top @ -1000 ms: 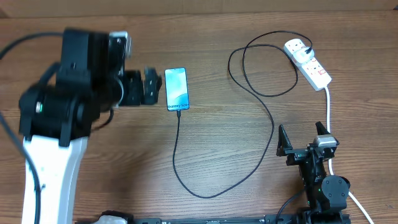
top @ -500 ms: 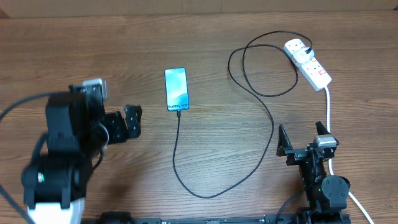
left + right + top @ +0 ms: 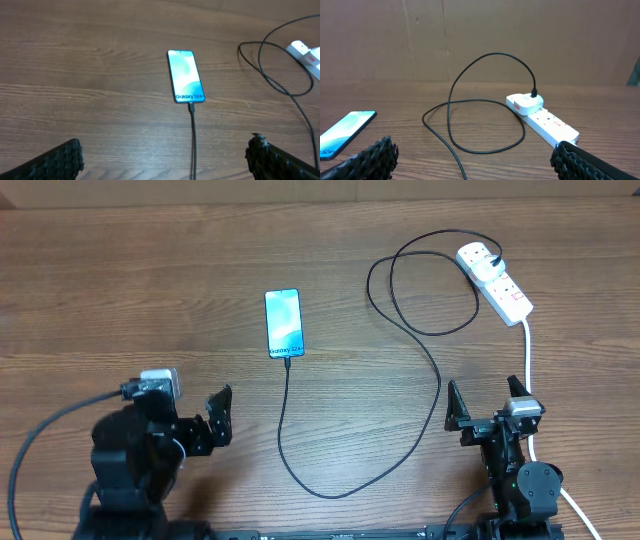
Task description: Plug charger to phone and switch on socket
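The phone lies flat with its blue screen lit; it also shows in the left wrist view and at the left edge of the right wrist view. The black charger cable runs from the phone's bottom edge in a long loop to a white plug in the socket, a white power strip with red switches, seen too in the right wrist view. My left gripper is open and empty, below left of the phone. My right gripper is open and empty, below the socket.
The socket's white cord runs down past my right gripper to the table's front edge. A cardboard wall stands behind the table. The cable loop lies between the phone and the socket.
My left arm has pulled back from beside the phone toward the front left of the table. The cable stays in the phone. The right arm has not moved.
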You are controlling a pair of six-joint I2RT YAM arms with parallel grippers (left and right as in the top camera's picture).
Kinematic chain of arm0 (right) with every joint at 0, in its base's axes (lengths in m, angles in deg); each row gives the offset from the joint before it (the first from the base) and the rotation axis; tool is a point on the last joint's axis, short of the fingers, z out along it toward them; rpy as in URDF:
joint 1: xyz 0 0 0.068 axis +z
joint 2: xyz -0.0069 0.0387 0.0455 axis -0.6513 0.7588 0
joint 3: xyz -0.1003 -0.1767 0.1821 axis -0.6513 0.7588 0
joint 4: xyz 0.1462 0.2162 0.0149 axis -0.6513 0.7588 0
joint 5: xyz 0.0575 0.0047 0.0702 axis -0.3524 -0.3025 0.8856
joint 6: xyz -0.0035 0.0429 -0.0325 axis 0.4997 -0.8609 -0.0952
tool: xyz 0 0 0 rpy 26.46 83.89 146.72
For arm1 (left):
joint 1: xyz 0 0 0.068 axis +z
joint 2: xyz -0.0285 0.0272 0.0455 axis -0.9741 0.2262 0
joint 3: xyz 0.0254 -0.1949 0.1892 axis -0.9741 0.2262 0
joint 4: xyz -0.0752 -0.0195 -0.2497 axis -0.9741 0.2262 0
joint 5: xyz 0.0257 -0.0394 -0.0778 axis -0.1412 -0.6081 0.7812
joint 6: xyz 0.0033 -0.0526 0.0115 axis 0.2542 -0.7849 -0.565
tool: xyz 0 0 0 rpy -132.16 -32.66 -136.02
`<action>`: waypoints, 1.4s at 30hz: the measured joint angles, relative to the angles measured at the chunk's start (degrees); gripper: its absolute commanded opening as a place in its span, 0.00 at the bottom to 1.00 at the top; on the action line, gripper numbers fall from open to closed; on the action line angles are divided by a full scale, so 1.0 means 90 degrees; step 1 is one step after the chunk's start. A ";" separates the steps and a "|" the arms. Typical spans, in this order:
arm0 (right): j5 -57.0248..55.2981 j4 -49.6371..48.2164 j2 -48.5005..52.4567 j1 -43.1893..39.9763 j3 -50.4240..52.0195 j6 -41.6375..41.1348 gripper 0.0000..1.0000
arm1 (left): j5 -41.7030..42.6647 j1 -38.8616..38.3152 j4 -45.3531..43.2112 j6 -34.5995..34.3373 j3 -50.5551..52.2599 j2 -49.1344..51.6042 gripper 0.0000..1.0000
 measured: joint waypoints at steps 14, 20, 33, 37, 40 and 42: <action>0.0000 0.0000 0.0000 0.0000 0.0000 0.0000 1.00 | 0.0002 0.0000 -0.0950 0.0100 0.1479 -0.1355 1.00; 0.0000 0.0002 0.0000 0.0000 0.0000 0.0000 1.00 | 0.0046 0.0000 -0.1722 0.0165 0.2008 -0.2074 1.00; 0.0000 0.0002 0.0000 0.0002 0.0000 0.0000 1.00 | 0.0265 0.0000 -0.3111 0.0085 0.3422 -0.3276 1.00; 0.0000 0.0002 0.0000 0.0000 0.0000 0.0000 1.00 | 0.0226 0.0000 -0.3415 0.0036 0.3512 -0.3296 1.00; 0.0000 0.0002 0.0000 0.0002 0.0000 0.0000 1.00 | 0.0136 0.0000 -0.3973 -0.0005 0.3631 -0.3303 1.00; -0.0002 0.0002 0.0000 0.0000 0.0000 -0.0002 1.00 | 0.0063 0.0000 -0.4282 -0.0010 0.3745 -0.3308 1.00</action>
